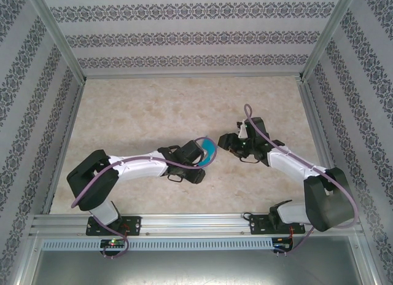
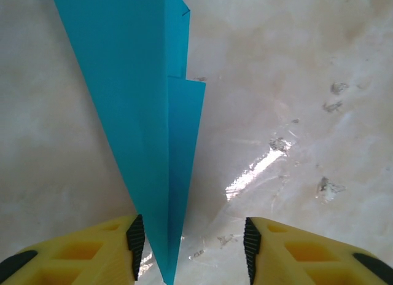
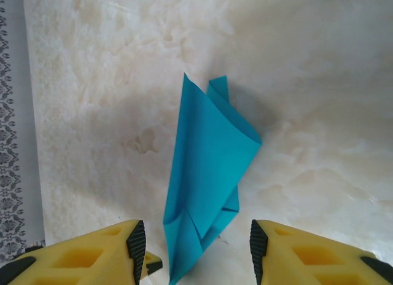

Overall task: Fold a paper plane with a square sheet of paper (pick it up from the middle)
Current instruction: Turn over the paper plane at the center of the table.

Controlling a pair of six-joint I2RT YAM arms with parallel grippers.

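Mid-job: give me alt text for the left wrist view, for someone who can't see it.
A slim, creased cyan-blue paper plane runs from the top edge down to a point inside the open left gripper. Its tip sits close beside one yellow finger, above a pale marbled table.

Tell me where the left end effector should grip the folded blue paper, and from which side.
Probably the narrow end of the paper plane, across its centre crease where the layers stack. It lies lengthwise inside the open left end effector, so approach from that tip end.
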